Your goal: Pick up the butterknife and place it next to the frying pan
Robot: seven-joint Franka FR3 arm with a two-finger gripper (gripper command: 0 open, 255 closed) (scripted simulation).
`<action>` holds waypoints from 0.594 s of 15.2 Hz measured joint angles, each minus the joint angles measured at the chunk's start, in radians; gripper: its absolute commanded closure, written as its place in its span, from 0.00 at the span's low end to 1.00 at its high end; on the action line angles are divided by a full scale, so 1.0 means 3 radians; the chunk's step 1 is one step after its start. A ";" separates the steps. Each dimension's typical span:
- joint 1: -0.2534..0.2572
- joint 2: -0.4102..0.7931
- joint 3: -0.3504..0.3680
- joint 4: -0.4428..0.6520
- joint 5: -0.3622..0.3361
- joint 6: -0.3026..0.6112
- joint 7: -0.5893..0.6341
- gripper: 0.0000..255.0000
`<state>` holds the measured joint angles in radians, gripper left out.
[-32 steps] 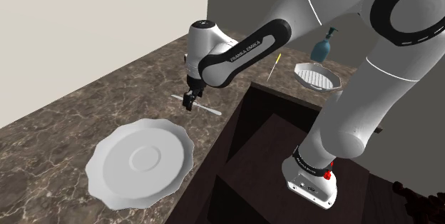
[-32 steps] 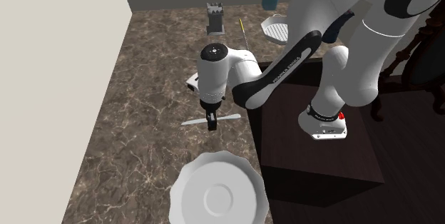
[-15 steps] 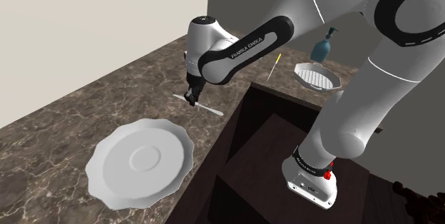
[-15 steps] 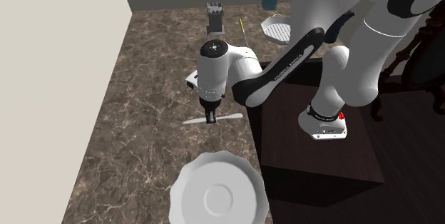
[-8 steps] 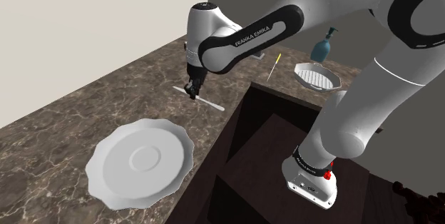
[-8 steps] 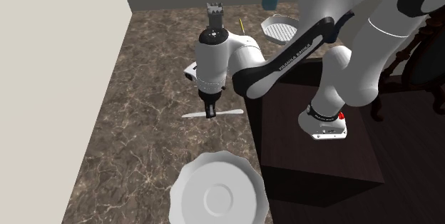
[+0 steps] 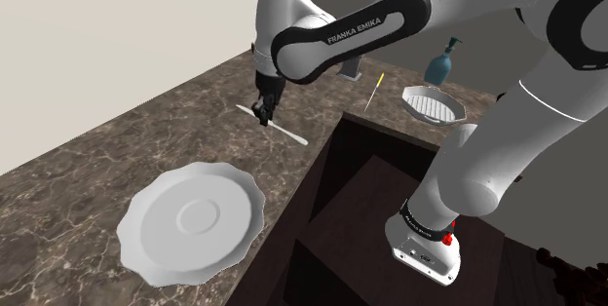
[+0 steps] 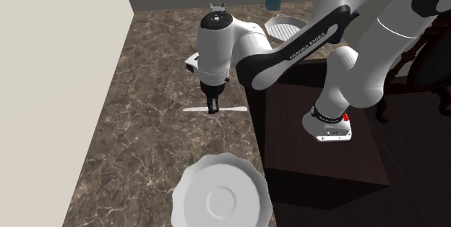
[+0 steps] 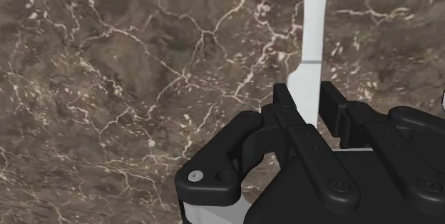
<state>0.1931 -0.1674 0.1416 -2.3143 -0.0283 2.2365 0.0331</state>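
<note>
Clamping butterknife (image 9: 314, 30) mid-length, claw (image 9: 308, 108) nearly closed, apparently clear of countertop (image 9: 107, 80).

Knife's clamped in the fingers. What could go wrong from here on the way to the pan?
1. The fingers clasp the thin butterknife on a short stretch, with both ends sticking out. It could pivot or slip during the carry.
2. A yellow stick sits near the frying pan, with a blue bottle behind. The knife's long ends might clip them at placement.
</note>
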 measured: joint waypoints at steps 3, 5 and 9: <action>0.0003 -0.0056 -0.0002 0.0096 0.0012 -0.0151 -0.0010 1.00; -0.0016 -0.0111 -0.0035 0.0104 0.0020 -0.0213 -0.0067 1.00; -0.0129 -0.0200 -0.0213 0.0030 0.0015 -0.0221 -0.0352 1.00</action>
<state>0.1543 -0.2275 0.0778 -2.3053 -0.0237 2.1700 -0.0723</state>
